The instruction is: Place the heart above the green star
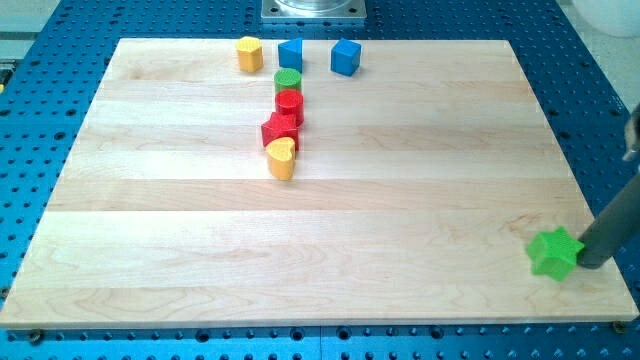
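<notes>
A yellow heart block [282, 158] lies left of the board's middle, touching a red block [279, 130] just above it. The green star [555, 253] sits near the board's bottom right corner. My tip [588, 265] rests on the board right against the star's right side; the dark rod rises from there toward the view's right edge. The heart is far to the left of and above the star.
Above the heart runs a column: the red block, a red cylinder [290, 105] and a green cylinder [288, 82]. Along the top edge lie a yellow block [249, 53] and two blue blocks [291, 54], [345, 57]. The wooden board [400, 200] lies on a blue perforated table.
</notes>
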